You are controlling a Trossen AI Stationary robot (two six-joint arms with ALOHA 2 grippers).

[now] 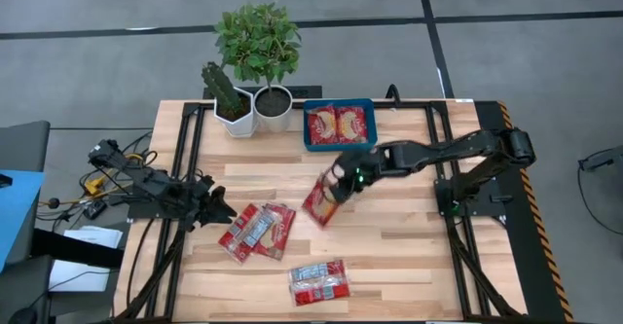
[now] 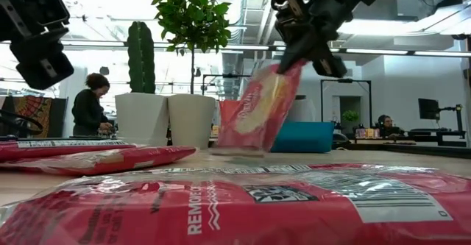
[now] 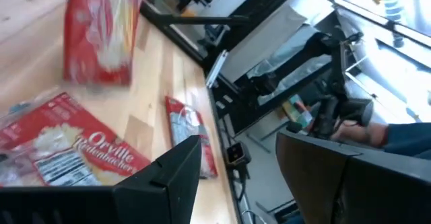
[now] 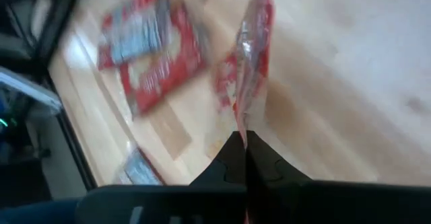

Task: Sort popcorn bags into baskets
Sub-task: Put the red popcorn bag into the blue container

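My right gripper (image 1: 336, 181) hangs over the middle of the table, shut on a red popcorn bag (image 1: 320, 204) that dangles below it (image 2: 257, 109). The blue basket (image 1: 310, 141) stands at the far edge and holds two bags (image 1: 337, 124). Two more bags (image 1: 259, 231) lie flat left of centre. Others (image 1: 319, 283) lie near the front edge. My left gripper (image 1: 216, 207) waits open at the table's left side, close to the two bags, with nothing between its fingers (image 3: 172, 173). My right gripper pinches the bag's upper edge (image 4: 246, 120) between its two shut fingers. The fingers slant down from the table's right side. The bag hangs tilted below them (image 2: 274, 83). Whether its lower edge (image 2: 239, 148) touches the table, I cannot tell.
Two white pots, a cactus (image 1: 234, 118) and a leafy plant (image 1: 274, 108), stand left of the basket at the far edge. Bare wood lies between the hanging bag and the basket. People sit in the room behind the table (image 2: 88, 109).
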